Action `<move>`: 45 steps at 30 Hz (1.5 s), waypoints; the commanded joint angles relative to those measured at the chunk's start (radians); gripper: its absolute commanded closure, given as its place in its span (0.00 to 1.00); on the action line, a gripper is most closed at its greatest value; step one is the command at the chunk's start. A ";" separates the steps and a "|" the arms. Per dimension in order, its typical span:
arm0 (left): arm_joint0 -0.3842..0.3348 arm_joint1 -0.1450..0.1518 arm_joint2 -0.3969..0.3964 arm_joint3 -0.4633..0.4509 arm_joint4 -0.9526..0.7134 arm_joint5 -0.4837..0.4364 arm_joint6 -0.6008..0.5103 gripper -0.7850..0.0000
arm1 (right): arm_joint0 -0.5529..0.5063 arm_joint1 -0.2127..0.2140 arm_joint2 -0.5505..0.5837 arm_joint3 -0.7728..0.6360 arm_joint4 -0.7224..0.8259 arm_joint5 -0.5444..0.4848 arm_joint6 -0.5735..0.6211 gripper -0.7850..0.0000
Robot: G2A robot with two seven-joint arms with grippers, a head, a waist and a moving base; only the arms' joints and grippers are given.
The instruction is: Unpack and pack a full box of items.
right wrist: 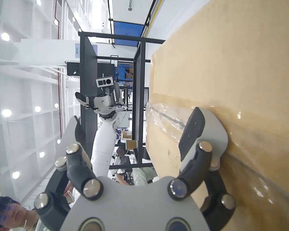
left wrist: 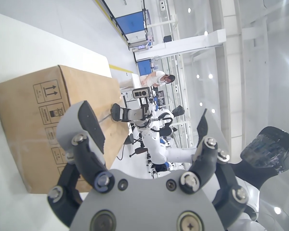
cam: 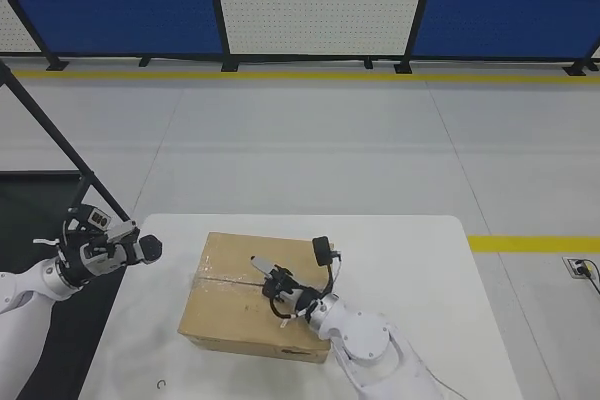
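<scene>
A closed brown cardboard box [cam: 230, 310] sits in the middle of the white table [cam: 420, 270], with clear tape [cam: 218, 283] along its top seam. My right gripper [cam: 272, 280] moves just over the box top, open. In the right wrist view one of its fingers [right wrist: 197, 131] is just over the taped seam [right wrist: 163, 118] of the box [right wrist: 231, 61], and the other stands off in the air. My left gripper [cam: 148, 247] hovers over the table's left edge, apart from the box, open and holding nothing. The left wrist view shows the box [left wrist: 38, 111] side with printed handling marks.
A small dark hook-shaped piece [cam: 161, 384] lies on the table near the front left corner. A black metal frame [cam: 50, 130] rises just left of the table. Bare table surface stretches to the right of and behind the box.
</scene>
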 commanded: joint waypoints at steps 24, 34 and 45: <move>0.098 0.011 -0.064 -0.026 -0.042 -0.002 0.002 0.00 | 0.300 -0.172 -0.282 0.421 0.189 -0.163 -0.169 0.00; 0.106 0.004 -0.056 -0.054 -0.037 0.008 -0.008 0.00 | 0.316 -0.189 -0.257 0.494 0.195 -0.208 -0.162 0.00; 0.084 -0.007 -0.031 -0.070 -0.013 0.019 -0.019 0.00 | 0.123 -0.104 -0.083 0.254 0.053 -0.213 -0.169 0.00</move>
